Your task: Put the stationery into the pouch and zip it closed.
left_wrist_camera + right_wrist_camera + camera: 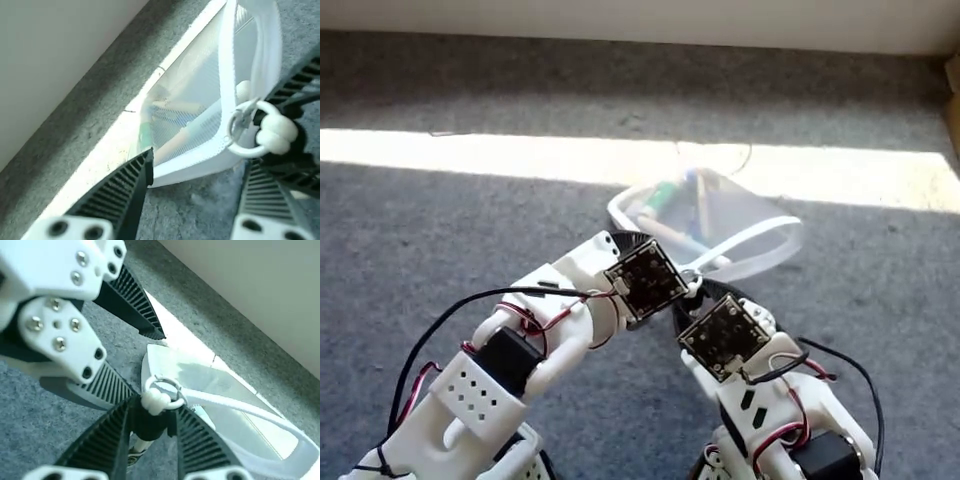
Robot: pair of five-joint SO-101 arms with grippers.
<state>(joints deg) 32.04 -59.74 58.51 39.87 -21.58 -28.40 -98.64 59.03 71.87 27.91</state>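
Note:
The clear mesh pouch [745, 235] lies on grey carpet just beyond both wrists, its white zipper band [760, 232] curving and its mouth gaping. Inside it are a green item [663, 194] and pens [698, 205]. My right gripper [152, 410] is shut on the zipper pull [150, 422], a dark tab with a white knotted cord [156, 401] and a metal ring [165, 386], at the pouch's near end. My left gripper [200, 175] is open, one finger on either side of that same pouch corner [200, 160]. The ring [242, 135] sits close by.
A bright band of sunlight [470, 155] crosses the carpet behind the pouch. A pale wall [620, 20] runs along the far edge, with a brown object [952, 100] at the far right. Black and red cables [440, 330] trail off both arms.

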